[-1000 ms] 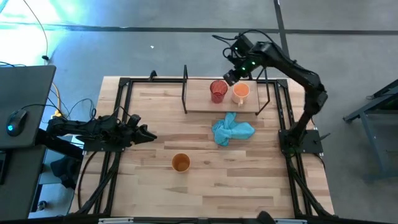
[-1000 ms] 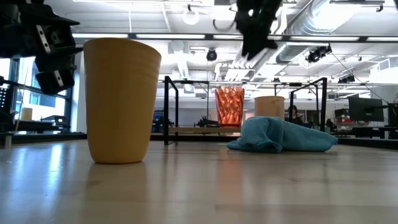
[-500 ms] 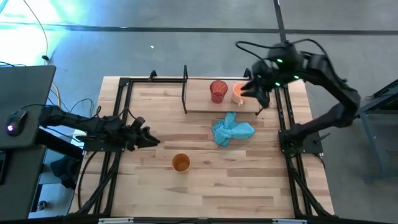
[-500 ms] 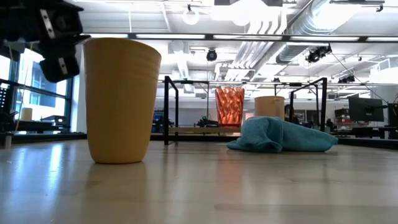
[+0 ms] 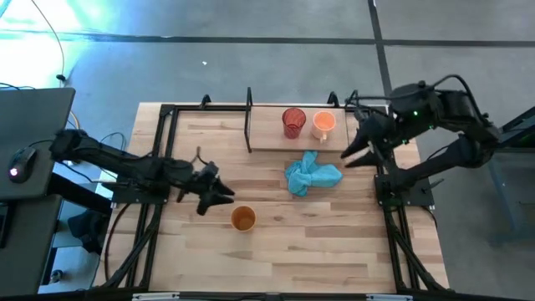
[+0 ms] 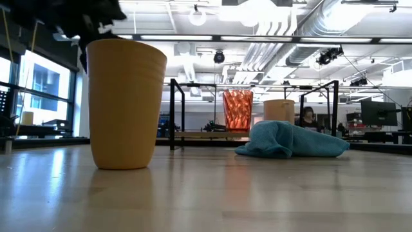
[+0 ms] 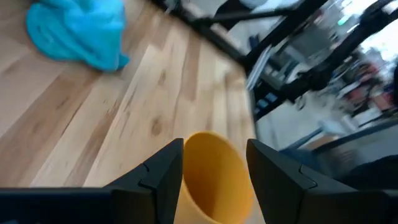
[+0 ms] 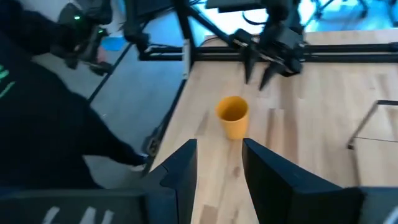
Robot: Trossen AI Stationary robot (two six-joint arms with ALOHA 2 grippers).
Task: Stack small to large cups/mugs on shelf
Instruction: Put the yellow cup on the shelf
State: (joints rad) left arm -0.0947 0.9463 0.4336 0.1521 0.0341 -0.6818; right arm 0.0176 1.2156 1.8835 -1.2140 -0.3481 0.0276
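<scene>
Jaws of left gripper (image 7: 211, 163) near amber cup (image 7: 214, 177), untouched.

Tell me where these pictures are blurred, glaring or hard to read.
Left wrist view: the room beyond the table edge smears with motion blur; the amber-orange cup is soft. High view: cyan glare washes the floor at the top left corner. Low view: the left gripper is a dark silhouette against bright ceiling lights. Right wrist view: the foreground fingers are dark and out of focus.

Blue cloth (image 5: 313, 176) crumpled mid-table, right of center, on the tabletop (image 5: 318, 242). Far left, off the table: dark desk (image 5: 33, 125) w/ mouse (image 5: 20, 162). Person (image 6: 309, 118) seated in bg, far right.
</scene>
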